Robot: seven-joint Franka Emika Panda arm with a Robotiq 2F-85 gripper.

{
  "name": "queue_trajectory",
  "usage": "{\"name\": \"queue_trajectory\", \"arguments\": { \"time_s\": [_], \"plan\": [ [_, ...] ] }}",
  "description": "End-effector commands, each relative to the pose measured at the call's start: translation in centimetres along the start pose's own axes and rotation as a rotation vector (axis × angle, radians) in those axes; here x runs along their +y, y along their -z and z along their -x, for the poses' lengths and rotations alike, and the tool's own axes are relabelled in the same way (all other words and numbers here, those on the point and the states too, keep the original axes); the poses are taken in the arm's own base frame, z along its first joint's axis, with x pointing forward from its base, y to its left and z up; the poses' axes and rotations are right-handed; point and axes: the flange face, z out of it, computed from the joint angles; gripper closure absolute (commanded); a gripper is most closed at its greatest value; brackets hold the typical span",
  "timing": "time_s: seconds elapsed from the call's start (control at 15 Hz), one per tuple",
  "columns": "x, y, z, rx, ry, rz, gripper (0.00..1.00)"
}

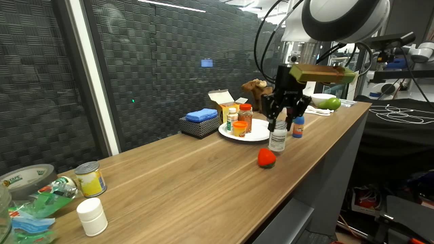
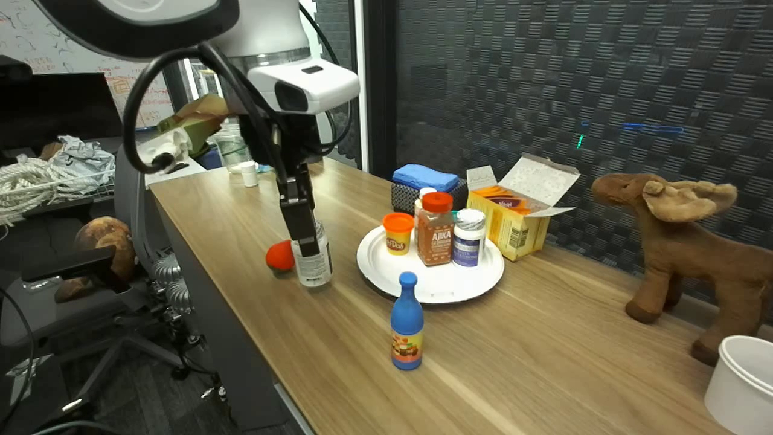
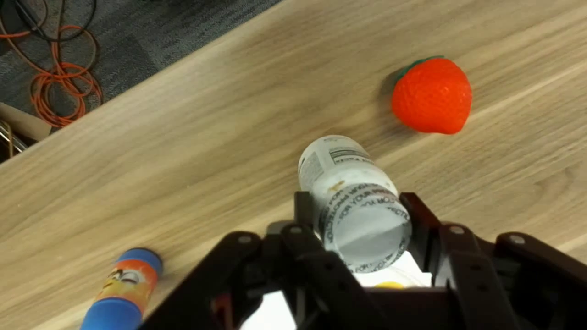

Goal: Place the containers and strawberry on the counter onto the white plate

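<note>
The end effector (image 3: 355,201) pinches the white jar (image 1: 277,139) near its top: looks like the picking-up step. Next, it should lift the jar onto the white plate (image 2: 429,285) close by. The strawberry (image 3: 433,96) sits on the tabletop (image 1: 169,176), near the end effector.

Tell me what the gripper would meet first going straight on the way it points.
The gripper points down with the white bottle in its grip, so the bottle's base would probably meet the counter first, unless it already rests there; any gap is hard to judge.
</note>
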Motion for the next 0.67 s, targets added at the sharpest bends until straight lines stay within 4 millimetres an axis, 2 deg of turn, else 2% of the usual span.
{"name": "queue_trajectory", "arguments": {
  "time_s": [0.0,0.2,0.6],
  "plan": [
    [-0.5,3.6,-1.3,0.046,-0.018,-0.037,0.74],
    [-0.9,4.5,-3.2,0.086,-0.008,-0.038,0.74],
    [-0.1,3.3,-7.2,0.114,-0.006,-0.002,0.74]
  ]
}}
